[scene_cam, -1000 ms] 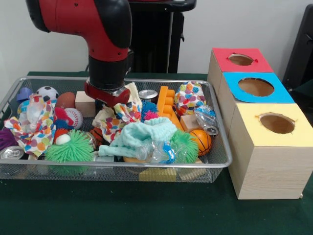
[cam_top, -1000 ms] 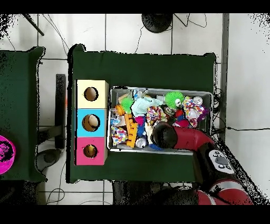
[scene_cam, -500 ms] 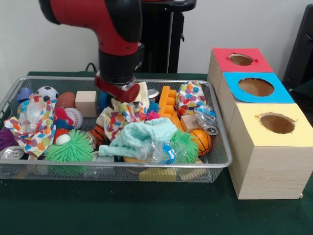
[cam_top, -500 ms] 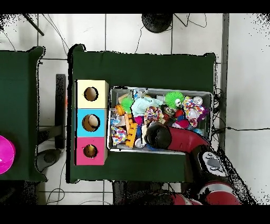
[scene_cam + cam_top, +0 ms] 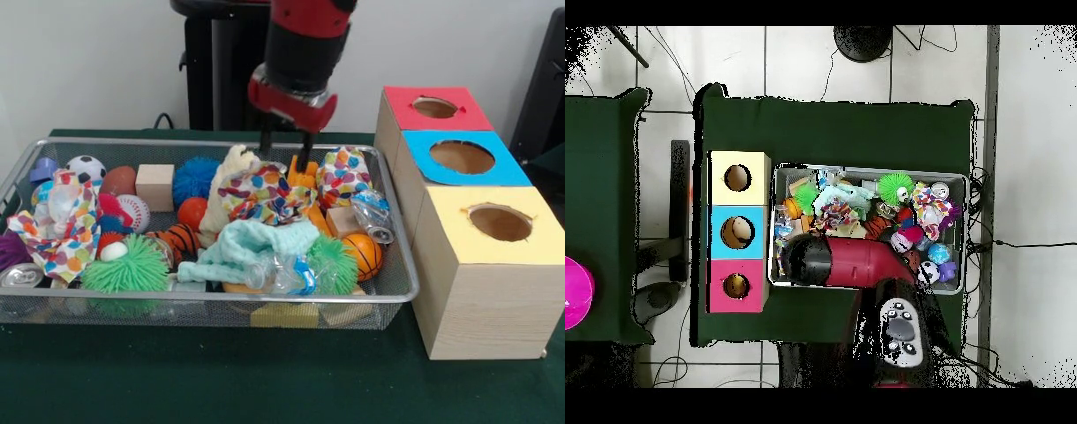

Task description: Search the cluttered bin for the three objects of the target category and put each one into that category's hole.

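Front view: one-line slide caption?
Sawyer's open hand hovers over a polka-dot cloth in the cluttered wire bin.

The red and black arm [image 5: 300, 44] hangs straight down. Its gripper [image 5: 284, 152] points downward, fingers [image 5: 266, 143] parted, nothing between them.

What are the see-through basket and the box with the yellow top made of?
The basket looks like shiny metal wire mesh: you can see the toys through its fine grid, and its rim gleams. The yellow-topped box looks like pale bare wood with faint grain; its yellow top looks like matte paper or paint.
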Controlling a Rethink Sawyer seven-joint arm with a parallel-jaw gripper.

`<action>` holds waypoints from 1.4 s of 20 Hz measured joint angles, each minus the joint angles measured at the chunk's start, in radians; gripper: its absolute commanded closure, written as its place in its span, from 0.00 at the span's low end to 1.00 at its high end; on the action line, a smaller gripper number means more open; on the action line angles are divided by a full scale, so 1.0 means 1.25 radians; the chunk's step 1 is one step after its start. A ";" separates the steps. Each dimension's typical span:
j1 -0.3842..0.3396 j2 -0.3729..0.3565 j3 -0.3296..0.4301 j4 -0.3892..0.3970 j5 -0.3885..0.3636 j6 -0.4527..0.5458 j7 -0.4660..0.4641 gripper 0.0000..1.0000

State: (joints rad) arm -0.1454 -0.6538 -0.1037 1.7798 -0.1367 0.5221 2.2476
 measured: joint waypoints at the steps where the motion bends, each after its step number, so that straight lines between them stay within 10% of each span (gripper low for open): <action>1: 0.012 -0.020 0.000 0.011 0.034 0.049 0.003 0.00; 8: 0.033 -0.056 -0.024 0.040 0.098 0.143 0.012 0.00; 17: 0.042 -0.032 -0.085 -0.027 -0.074 0.073 0.012 0.00; 28: -0.050 -0.048 -0.083 -0.056 -0.108 0.047 0.012 0.00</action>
State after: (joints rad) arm -0.2084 -0.7135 -0.2075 1.7103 -0.2715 0.5803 2.2624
